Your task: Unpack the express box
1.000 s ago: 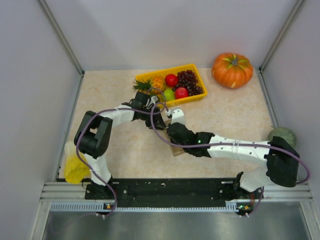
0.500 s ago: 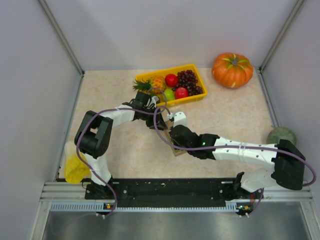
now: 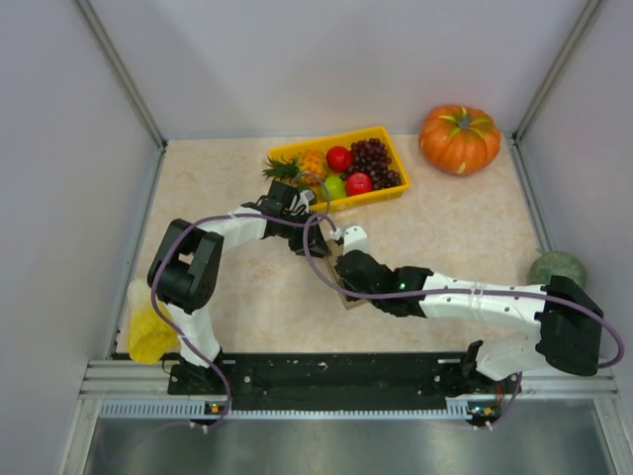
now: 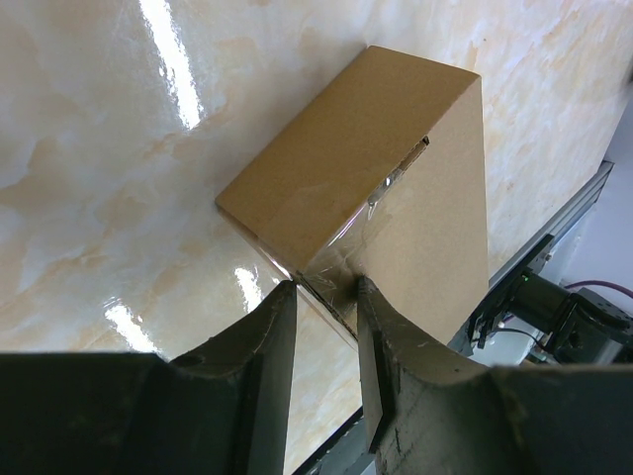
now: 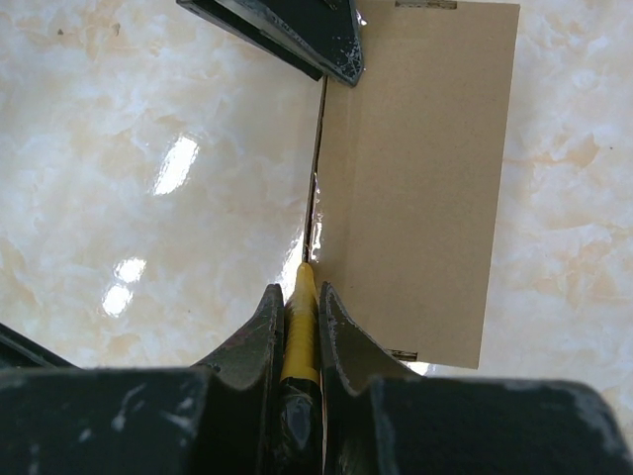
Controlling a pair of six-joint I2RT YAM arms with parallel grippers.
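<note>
Now | express box clamped at taped corner by left end effector | yellow tool pinched in right end effector, tip at box seam

We see a pale marbled table; on it a yellow tray at the back; an orange pumpkin right of it; a green gourd at the right edge; the express box near the middle.
</note>
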